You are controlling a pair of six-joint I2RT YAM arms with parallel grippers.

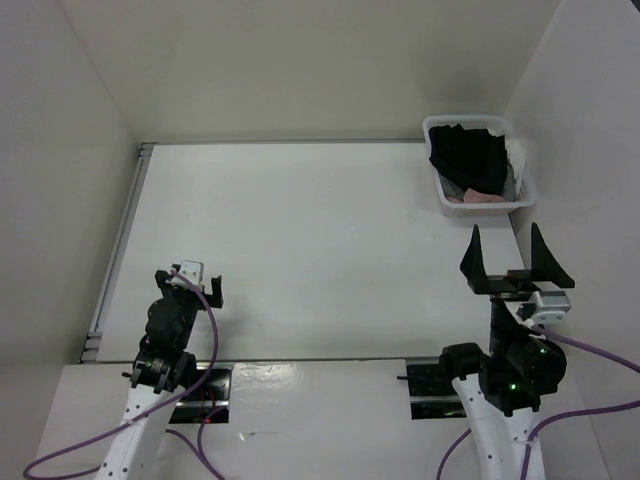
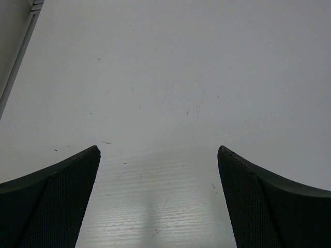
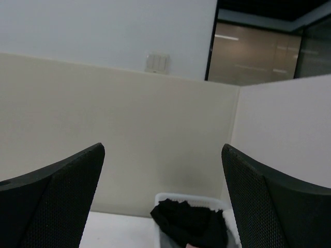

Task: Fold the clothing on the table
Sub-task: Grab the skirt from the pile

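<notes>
Pre-fold stage: no clothing lies on the table yet; the only black cloth in view sits bunched w/ pink/white bits in the basket, far-right corner, so next move prob. needs the right gripper reaching fwd into it. Right gripper is raised, aimed above the basket, left gripper low over the table, both w/ jaws apart, empty.

No text, label, brand, number or sign can be read in any view. The white surface below the left end effector bears only faint scuffs. A small pale plate on the wall, above and ahead of the right end effector, is too blurred to show any writing.
</notes>
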